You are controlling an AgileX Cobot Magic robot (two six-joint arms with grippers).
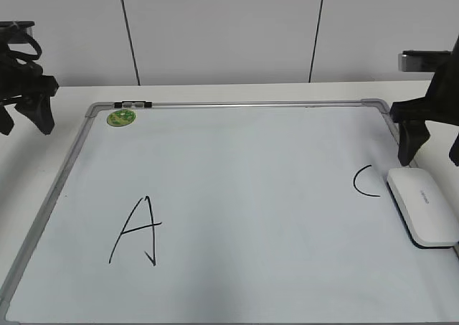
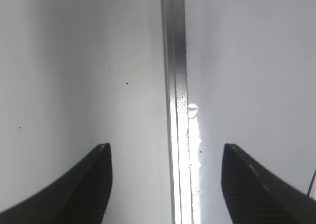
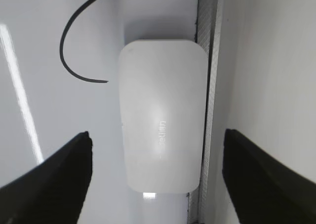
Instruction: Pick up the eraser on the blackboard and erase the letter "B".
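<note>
The eraser (image 3: 163,116) lies flat on the blackboard (image 1: 237,174) against its right frame, directly below the right gripper (image 3: 155,174), whose jaws stand wide apart and empty above it. A black "C" (image 3: 79,38) sits just beside the eraser. The left gripper (image 2: 165,182) hangs open over the board's left frame, well apart from the eraser.

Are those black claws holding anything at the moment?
No, nothing is held. The right tool hangs open above the eraser without touching it, and the left tool is open over the board's frame.
</note>
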